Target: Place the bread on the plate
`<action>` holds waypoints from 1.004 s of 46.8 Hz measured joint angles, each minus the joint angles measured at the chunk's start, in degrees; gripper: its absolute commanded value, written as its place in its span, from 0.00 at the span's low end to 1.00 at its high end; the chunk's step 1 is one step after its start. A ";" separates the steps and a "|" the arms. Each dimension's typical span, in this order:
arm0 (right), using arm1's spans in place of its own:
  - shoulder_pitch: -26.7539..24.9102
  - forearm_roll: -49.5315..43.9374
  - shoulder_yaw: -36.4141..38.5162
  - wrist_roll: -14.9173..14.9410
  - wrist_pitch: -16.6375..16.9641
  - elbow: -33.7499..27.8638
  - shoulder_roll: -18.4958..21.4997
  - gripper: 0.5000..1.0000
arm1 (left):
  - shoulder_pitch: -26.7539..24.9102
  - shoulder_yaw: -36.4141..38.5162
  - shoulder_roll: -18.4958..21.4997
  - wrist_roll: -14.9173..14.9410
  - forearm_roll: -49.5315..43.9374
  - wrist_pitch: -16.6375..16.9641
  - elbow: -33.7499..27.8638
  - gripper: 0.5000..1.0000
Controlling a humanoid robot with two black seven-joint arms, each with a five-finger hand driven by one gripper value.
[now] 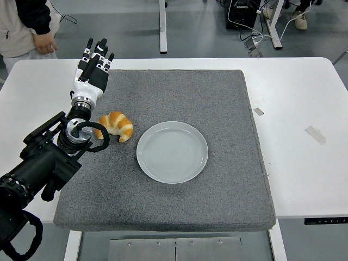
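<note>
Head view, only angle I've got: croissant (116, 125) sits on the grey mat (217, 179) covering the middle of the white bench (304, 92), just left of the plate (172, 151), small gap between them, not touching. Plate is white, round, nothing in it. Left hand (93, 68) is up past the croissant on the far side, fingers (101, 53) extended, roughly straight and close together, holding nothing; the wrist and forearm run right beside the croissant's left end, can't tell if they touch it. Right arm not visible. Person standing at the top-left corner, only a sleeve and a hand (44, 42) showing. Handling guess: croissant should be very light, soft and flaky, so it crushes or sheds if squeezed hard; crust isn't slippery. Best hold looks like the thick middle, fingers across the short width with light pressure, not the thin curled tips, which could snap off. Looks: golden-brown crescent with paler ridged bands, glossy on top, horns pointing down toward the near edge.
</note>
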 measured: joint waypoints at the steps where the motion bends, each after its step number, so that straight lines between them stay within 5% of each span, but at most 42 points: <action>1: 0.00 0.00 0.00 0.00 0.00 0.00 0.00 1.00 | 0.00 0.00 0.00 0.00 0.00 0.00 0.00 1.00; 23: 0.32 0.00 -0.01 0.00 0.02 0.33 0.00 1.00 | -2.52 2.50 0.00 -0.56 4.40 0.45 0.54 1.00; 38: 0.44 0.00 -0.02 0.00 0.04 0.80 0.00 1.00 | -9.08 4.87 3.52 -2.13 8.82 0.29 0.36 1.00; 47: 0.44 0.00 0.03 0.00 0.01 0.73 0.00 1.00 | -14.04 17.82 9.46 -1.83 13.74 -7.54 -0.45 0.99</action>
